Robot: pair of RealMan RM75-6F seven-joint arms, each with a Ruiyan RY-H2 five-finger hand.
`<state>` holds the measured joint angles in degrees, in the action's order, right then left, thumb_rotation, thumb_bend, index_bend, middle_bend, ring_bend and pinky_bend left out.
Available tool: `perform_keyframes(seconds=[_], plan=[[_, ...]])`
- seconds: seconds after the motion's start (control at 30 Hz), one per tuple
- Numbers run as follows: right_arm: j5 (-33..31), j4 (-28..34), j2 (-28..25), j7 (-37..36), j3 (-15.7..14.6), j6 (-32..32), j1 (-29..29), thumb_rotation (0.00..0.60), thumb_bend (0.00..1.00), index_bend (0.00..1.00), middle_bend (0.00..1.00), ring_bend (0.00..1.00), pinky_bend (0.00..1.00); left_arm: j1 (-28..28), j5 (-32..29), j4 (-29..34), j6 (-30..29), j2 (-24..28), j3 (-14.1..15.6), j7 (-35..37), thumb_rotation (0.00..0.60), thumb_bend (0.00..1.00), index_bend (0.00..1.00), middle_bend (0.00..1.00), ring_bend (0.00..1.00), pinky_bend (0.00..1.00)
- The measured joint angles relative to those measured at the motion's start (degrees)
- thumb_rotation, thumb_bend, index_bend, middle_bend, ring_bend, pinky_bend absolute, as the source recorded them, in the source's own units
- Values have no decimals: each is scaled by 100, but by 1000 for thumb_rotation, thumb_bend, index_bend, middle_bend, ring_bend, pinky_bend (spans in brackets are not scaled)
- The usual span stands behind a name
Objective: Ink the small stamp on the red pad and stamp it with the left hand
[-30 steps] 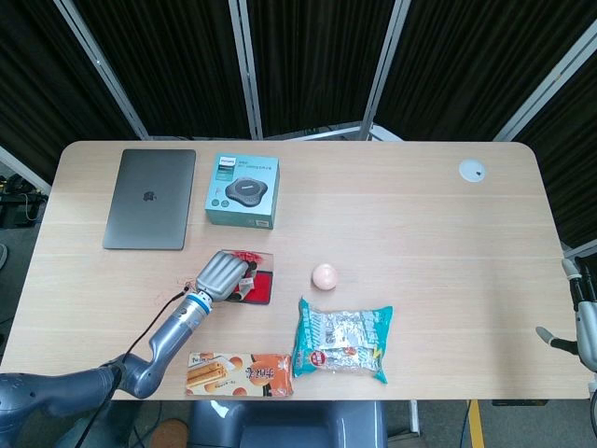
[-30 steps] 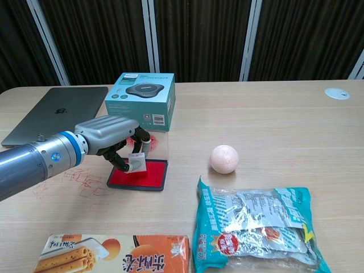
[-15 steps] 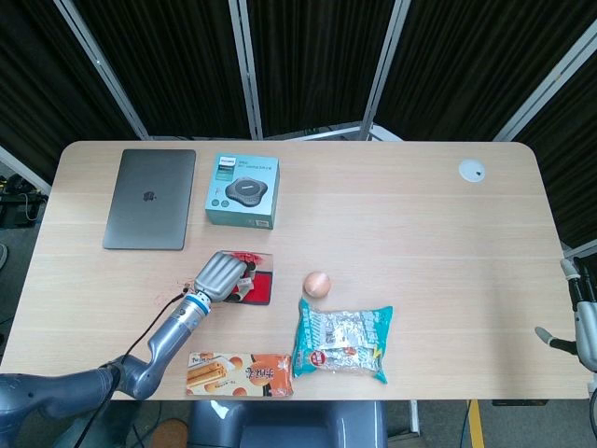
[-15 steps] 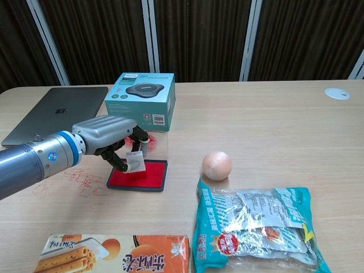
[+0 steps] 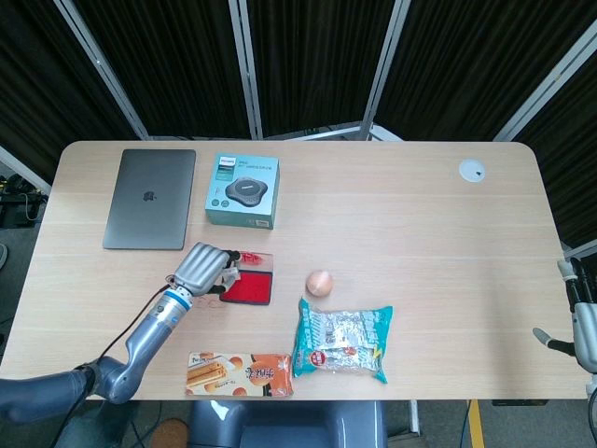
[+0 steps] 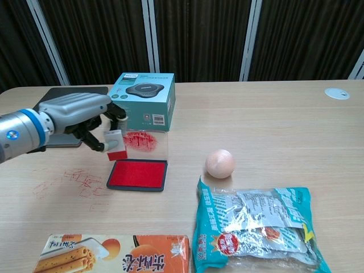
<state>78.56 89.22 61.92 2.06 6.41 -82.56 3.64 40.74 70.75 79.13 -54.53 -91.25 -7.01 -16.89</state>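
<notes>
My left hand (image 6: 77,115) pinches the small stamp (image 6: 115,144), a white block with a red underside, in the air just left of the red ink pad (image 6: 137,174). In the head view the left hand (image 5: 200,266) hovers at the left edge of the ink pad (image 5: 250,288). The pad's clear lid (image 6: 148,140) stands open behind it, smeared with red. Red stamp marks (image 6: 74,180) cover the tabletop left of the pad. Only a little of my right hand (image 5: 575,317) shows, at the right edge of the head view and off the table.
A pinkish ball (image 6: 220,164) lies right of the pad, above a teal snack bag (image 6: 256,223). An orange biscuit box (image 6: 114,254) sits at the front edge. A teal boxed speaker (image 6: 142,99) and a grey laptop (image 5: 149,211) stand behind the hand.
My left hand has lifted the stamp off the red pad and carried it up and to the left. The ball rolled slightly left.
</notes>
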Motion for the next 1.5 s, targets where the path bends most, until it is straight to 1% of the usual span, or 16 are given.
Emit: perform_keyframes(seconds=[0.13, 0.3, 0.53, 0.9, 0.97, 1.03, 1.1, 1.23, 1.5], plan=[[63, 45, -3, 25, -21, -39, -8, 600, 0, 0, 0, 0, 0, -247, 58, -68, -204, 174, 189, 76, 600, 413, 575, 596, 895, 943], [127, 94, -11, 46, -38, -76, -12, 600, 0, 0, 0, 0, 0, -431, 70, -399, -277, 173, 305, 239, 600, 412, 573, 597, 894, 943], [122, 99, -5, 91, -35, -72, -1, 600, 0, 0, 0, 0, 0, -562, 103, -919, -254, -37, 364, 541, 600, 413, 569, 595, 892, 941], [100, 82, 4, 116, -30, -69, 0, 600, 0, 0, 0, 0, 0, -604, 167, -1328, -151, -336, 357, 696, 600, 406, 556, 588, 885, 935], [100, 83, 5, 118, -31, -72, -1, 600, 0, 0, 0, 0, 0, -613, 187, -1377, -145, -361, 357, 729, 600, 373, 551, 584, 884, 934], [96, 82, 6, 117, -30, -72, -2, 600, 0, 0, 0, 0, 0, -622, 218, -1429, -141, -383, 356, 760, 600, 291, 547, 580, 883, 933], [99, 84, 5, 115, -31, -73, -3, 600, 0, 0, 0, 0, 0, -631, 243, -1464, -135, -397, 358, 770, 600, 249, 540, 575, 882, 932], [100, 85, 5, 116, -33, -68, -1, 600, 0, 0, 0, 0, 0, -644, 250, -1488, -121, -415, 350, 749, 600, 230, 519, 557, 878, 930], [101, 91, 0, 108, -34, -69, -2, 600, 0, 0, 0, 0, 0, -666, 250, -1479, -96, -422, 337, 674, 600, 137, 508, 539, 873, 926]])
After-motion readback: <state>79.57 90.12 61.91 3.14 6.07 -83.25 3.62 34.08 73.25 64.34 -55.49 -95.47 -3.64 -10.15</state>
